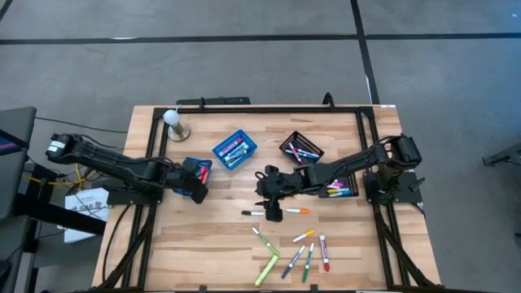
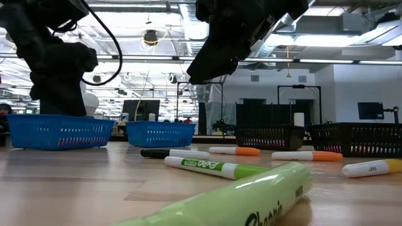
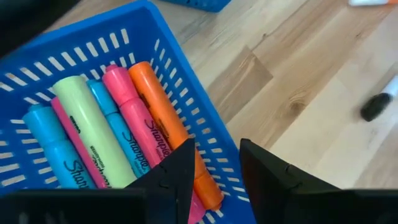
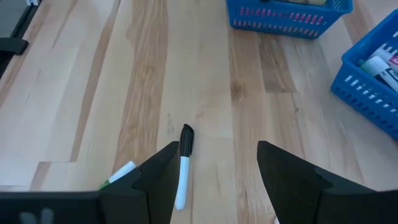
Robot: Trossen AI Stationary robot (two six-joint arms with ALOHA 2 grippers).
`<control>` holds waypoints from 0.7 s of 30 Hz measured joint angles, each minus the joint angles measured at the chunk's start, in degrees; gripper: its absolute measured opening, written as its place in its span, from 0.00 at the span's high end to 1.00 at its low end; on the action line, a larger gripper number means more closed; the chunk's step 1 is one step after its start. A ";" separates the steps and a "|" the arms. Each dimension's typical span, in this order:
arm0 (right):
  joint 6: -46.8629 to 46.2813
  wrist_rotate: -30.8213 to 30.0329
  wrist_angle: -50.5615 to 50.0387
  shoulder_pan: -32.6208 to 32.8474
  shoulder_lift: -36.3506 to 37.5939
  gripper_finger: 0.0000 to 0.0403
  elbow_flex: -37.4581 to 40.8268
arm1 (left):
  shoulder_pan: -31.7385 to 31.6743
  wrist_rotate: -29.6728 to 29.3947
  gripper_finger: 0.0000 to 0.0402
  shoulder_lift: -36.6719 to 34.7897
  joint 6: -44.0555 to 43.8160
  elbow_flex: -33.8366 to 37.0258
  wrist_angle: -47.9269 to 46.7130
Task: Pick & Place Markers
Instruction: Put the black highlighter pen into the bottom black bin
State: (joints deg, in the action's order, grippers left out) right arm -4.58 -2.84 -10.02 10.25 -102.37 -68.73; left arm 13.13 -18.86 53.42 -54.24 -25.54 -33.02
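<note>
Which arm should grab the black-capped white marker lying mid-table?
Right, probably. The right gripper hangs open just above the black-capped marker, which shows between its fingers. The left gripper is over the blue basket of highlighters, farther away.

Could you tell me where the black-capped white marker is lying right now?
In the high view the black-capped white marker lies on the bare table near its middle, just below the open right gripper, left of an orange-capped marker.

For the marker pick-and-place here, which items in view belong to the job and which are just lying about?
Job:
- loose markers on the table
- black-capped marker under the right gripper
- highlighters in the blue basket under the left gripper
- second blue basket
- black mesh baskets

Lying about:
- white ball on a stand
</note>
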 joint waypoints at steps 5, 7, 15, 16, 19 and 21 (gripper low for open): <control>-0.24 -0.06 1.23 1.23 -3.31 0.49 -0.02 | 0.01 0.02 0.70 -4.64 2.81 -1.58 0.82; -1.18 -0.01 2.18 1.70 -5.01 0.49 -0.04 | -0.01 -0.31 0.70 -6.90 4.19 -1.99 1.66; -1.45 0.54 4.47 2.11 -11.17 0.49 -0.04 | -0.01 -2.55 0.70 -10.74 12.15 -2.14 9.16; -1.41 1.31 4.77 2.11 -11.86 0.49 -0.03 | -0.01 -2.57 0.70 -10.56 12.30 -2.14 9.56; -0.94 3.62 6.46 2.12 -13.69 0.50 -0.02 | -0.01 -2.57 0.70 -10.25 12.41 -1.66 10.35; 0.49 3.92 6.87 2.11 -15.37 0.51 -0.11 | -0.01 -2.56 0.70 -10.04 12.42 -1.20 10.60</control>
State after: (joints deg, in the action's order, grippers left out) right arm -4.08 1.08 -3.16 12.36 -117.74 -68.84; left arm 13.13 -21.42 43.39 -41.82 -26.74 -22.42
